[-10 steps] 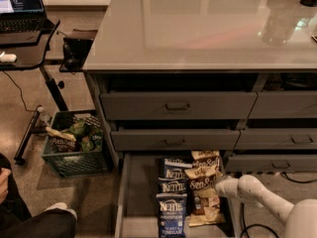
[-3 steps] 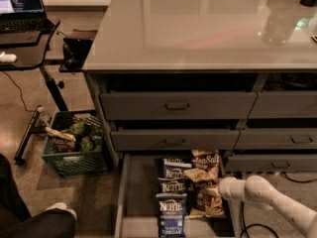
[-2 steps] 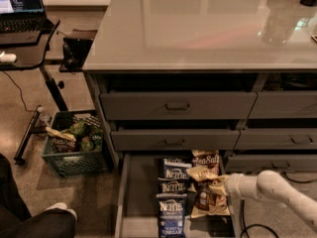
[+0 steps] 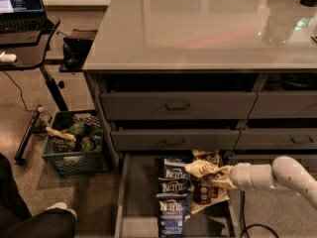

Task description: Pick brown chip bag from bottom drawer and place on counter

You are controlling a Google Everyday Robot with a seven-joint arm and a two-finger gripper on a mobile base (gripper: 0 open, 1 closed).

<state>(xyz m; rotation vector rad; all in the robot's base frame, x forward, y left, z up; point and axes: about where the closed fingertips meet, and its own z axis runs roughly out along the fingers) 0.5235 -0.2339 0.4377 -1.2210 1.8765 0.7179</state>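
The gripper [image 4: 225, 176] reached in from the right above the drawer and met the right edge of the brown chip bag [image 4: 204, 175], which it held up above the right half of the bottom drawer [image 4: 136, 192], just beside the blue Kettle bags [image 4: 174, 187]. The bag's long axis ran front to back, across the gripper's approach. The gripper had closed on it, and the worktop [image 4: 198, 29] lay well above.
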